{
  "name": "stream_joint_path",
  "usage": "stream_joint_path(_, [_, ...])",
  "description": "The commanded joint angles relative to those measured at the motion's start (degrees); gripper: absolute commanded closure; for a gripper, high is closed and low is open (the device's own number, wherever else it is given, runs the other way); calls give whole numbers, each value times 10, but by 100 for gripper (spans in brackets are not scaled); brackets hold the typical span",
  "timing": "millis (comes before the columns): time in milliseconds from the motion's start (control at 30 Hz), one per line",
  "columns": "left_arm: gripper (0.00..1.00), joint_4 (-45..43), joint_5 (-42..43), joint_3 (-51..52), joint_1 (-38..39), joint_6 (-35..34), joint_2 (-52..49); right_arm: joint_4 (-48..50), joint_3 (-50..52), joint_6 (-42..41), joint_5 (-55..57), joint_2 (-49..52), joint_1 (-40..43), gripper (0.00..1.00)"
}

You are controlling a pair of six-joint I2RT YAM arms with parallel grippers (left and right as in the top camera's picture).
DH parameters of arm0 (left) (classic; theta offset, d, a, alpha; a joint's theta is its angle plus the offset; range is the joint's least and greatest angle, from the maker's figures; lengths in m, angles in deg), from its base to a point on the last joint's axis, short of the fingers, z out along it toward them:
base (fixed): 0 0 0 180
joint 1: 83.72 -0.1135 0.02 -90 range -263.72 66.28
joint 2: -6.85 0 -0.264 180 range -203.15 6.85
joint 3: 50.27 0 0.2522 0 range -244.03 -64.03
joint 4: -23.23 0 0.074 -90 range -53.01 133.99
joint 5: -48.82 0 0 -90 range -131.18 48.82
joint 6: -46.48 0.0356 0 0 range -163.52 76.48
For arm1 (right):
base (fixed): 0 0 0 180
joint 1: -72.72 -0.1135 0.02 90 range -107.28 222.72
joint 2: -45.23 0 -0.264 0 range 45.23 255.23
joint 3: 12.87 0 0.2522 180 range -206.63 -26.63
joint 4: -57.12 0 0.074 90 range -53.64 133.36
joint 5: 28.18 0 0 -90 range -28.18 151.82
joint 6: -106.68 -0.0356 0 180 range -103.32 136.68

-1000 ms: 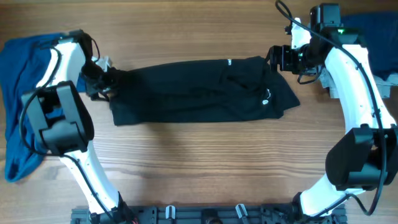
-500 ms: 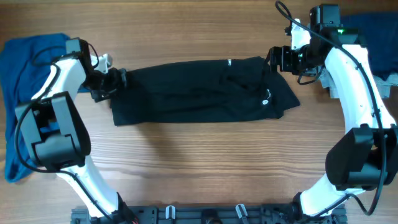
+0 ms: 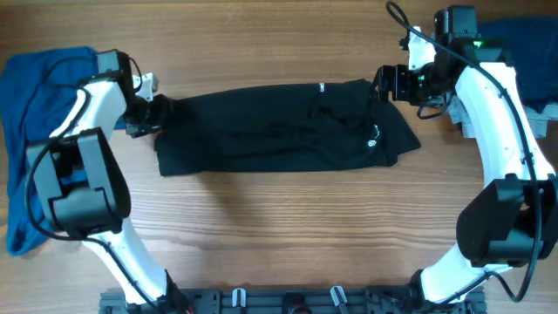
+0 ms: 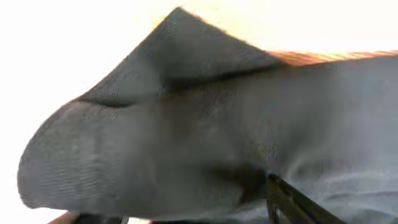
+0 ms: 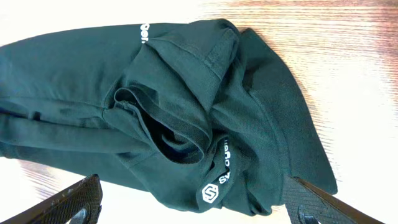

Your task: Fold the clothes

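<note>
Overhead, black shirt [image 3: 279, 126]: lies folded in a long band across the middle of the tabletop [image 3: 279, 227], nearer the far edge than the near one, with a white logo [image 3: 373, 135] by its right end.
Overhead, blue garment [image 3: 26, 131]: bunched along the left edge, well apart from the black shirt.
Overhead, left tool [image 3: 161, 112]: at the shirt's left end, touching the cloth; how far it is parted cannot be told from here.
Overhead, right tool [image 3: 384, 83]: at the shirt's far right corner.
Left wrist, black shirt [image 4: 186, 143]: dark ribbed cloth fills the view and rises to a peak at the top.
Left wrist, left tool: only one dark finger [image 4: 292, 202] shows at the lower right, so I cannot tell whether it grips the cloth.
Right wrist, right tool [image 5: 191, 183]: spread wide with nothing held, its fingers [image 5: 68, 202] at the two lower corners.
Right wrist, black shirt [image 5: 174, 106]: rumpled in folds on the wood, collar uppermost.
</note>
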Motion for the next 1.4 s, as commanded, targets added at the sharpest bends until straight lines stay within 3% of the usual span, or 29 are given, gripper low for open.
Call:
stream_joint_path(0, [34, -12, -7, 42, 31, 14, -78, -5, -9, -3, -12, -3, -2, 6])
stream_joint_path(67, [40, -13, -7, 42, 41, 14, -98, -7, -9, -2, -12, -3, -2, 6])
stream_joint_path(133, [63, -11, -7, 42, 44, 12, -127, -12, -9, -3, -12, -3, -2, 6])
stream_joint_path(233, [78, 6, -7, 42, 43, 11, -136, -13, -9, -2, -12, -3, -2, 6])
stream_joint_path(600, [79, 90, -7, 40, 40, 7, -99, -8, -9, -2, -12, -3, -2, 6])
stream_joint_path(733, [88, 77, -7, 39, 38, 7, -98, -8, -9, -2, -12, -3, -2, 6])
stream_joint_path(767, [87, 73, -7, 39, 36, 7, -98, -8, -9, -2, -12, -3, -2, 6])
stream_joint_path(833, [44, 70, -7, 39, 30, 7, -98, -9, -9, -2, -12, -3, -2, 6])
stream_joint_path(867, [40, 75, -7, 39, 28, 7, -97, -9, -9, -2, -12, -3, -2, 6])
stream_joint_path(1133, [44, 134, -16, 20, 15, -3, -29, -7, -9, 0, -12, -3, -2, 5])
stream_joint_path(1267, [51, 152, -71, 20, 15, -27, -14, -4, -9, 0, -12, -3, -2, 5])
stream_joint_path(1367, [47, 153, -108, 10, 15, -67, 1, -1, -9, 0, -12, -3, -2, 5])
